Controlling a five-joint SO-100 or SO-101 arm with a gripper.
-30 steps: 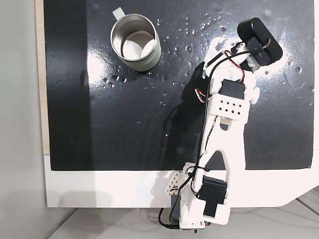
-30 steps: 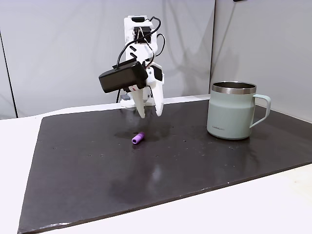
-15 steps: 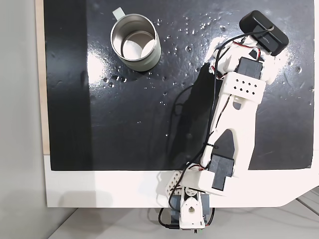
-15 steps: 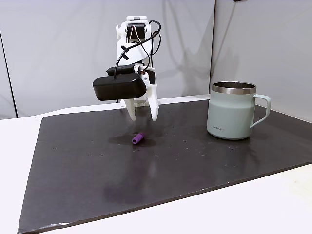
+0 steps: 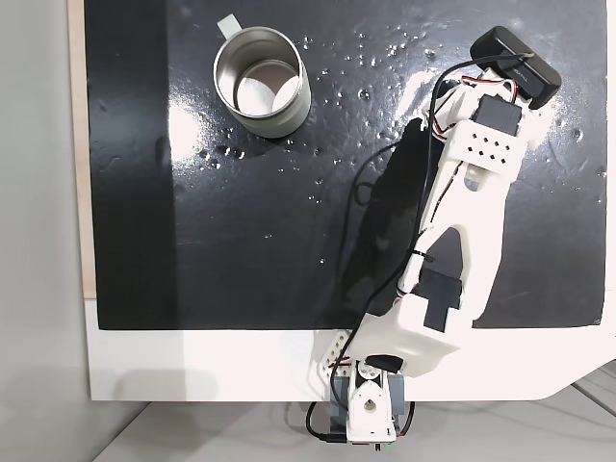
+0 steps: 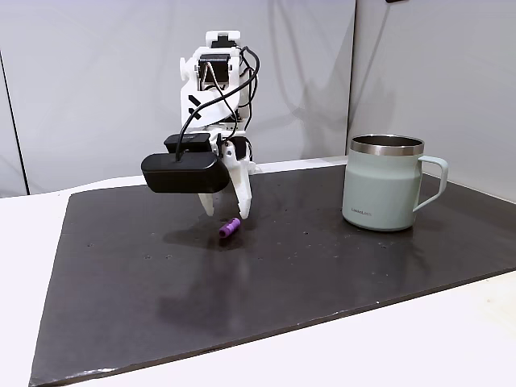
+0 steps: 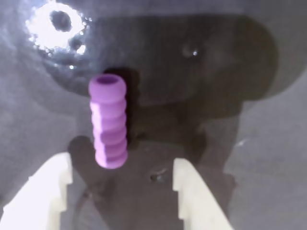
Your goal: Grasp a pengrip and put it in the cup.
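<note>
The pengrip is a short ribbed purple tube lying on the black mat, left of centre in a fixed view. My gripper hangs open just above it, one white fingertip on each side and slightly behind. In the wrist view the pengrip lies lengthwise just ahead of my gripper, closer to the left finger. The cup, a pale mug with a steel rim and handle, stands upright far to the right. From above, the cup shows its shiny inside at the mat's upper left.
The black mat lies on a white table. My white arm reaches from the base at the bottom edge up to the mat's upper right, with the black wrist camera at its end.
The arm has stretched further out and lowered. The gripper has come down from well above the mat to fingertips on either side of the pengrip. Pengrip and cup have not moved.
</note>
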